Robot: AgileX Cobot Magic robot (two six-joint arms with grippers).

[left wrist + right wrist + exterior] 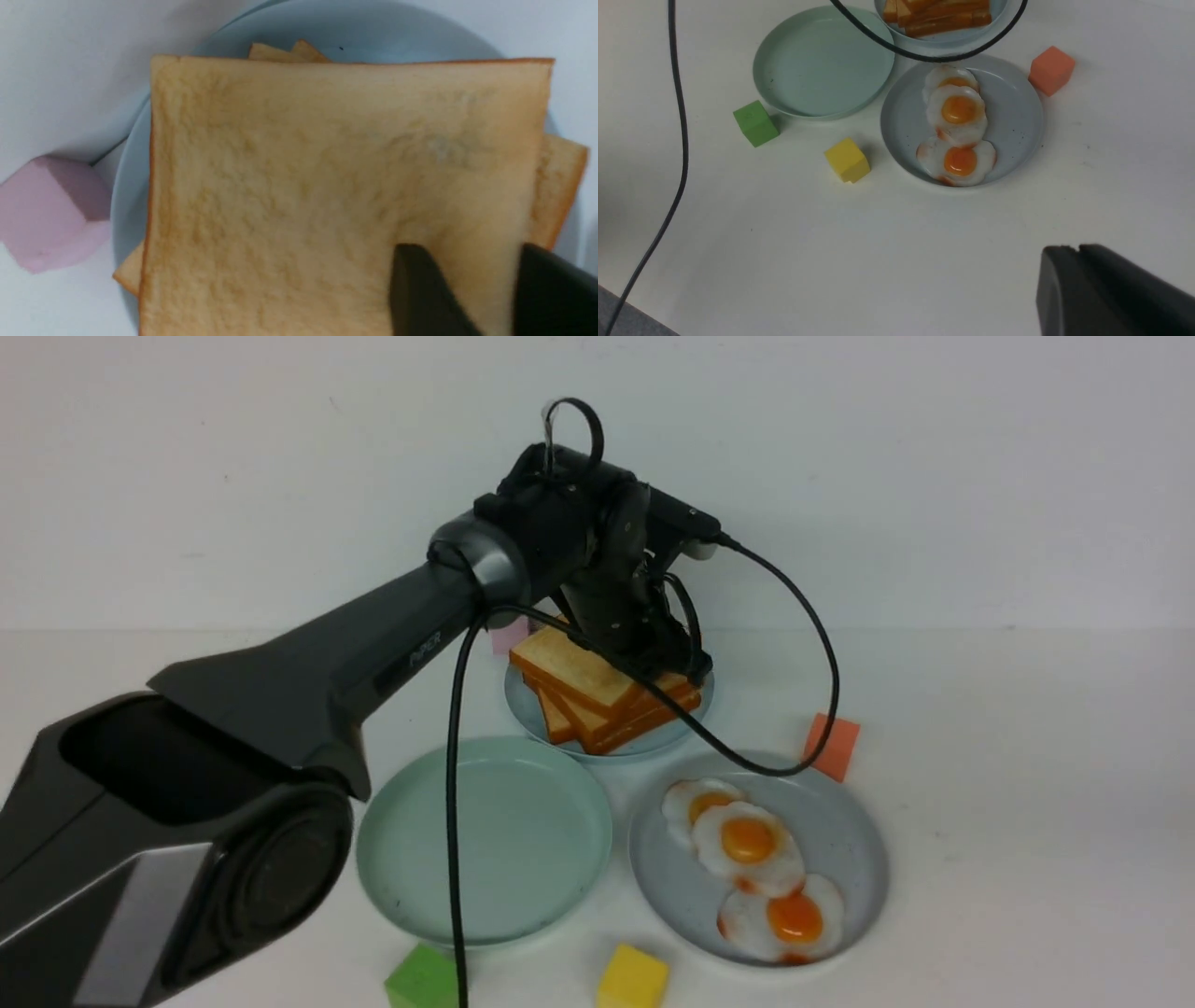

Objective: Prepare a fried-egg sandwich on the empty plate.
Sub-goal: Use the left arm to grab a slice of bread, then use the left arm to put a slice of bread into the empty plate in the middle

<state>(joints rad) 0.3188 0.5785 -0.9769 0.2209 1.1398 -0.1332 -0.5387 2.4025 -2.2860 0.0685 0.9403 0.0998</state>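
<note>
Well, you've three plates (523, 840), three fried eggs (747, 840), four cubes (632, 978); your left gripper (469, 249) straddles the top toast slice (327, 186), grip uncertain; right gripper (1078, 252), jaws shut

One word only can be read: "PiPER". It is printed in small pale grey letters along the side of the dark forearm of the left arm (373, 653), in the front view.
</note>
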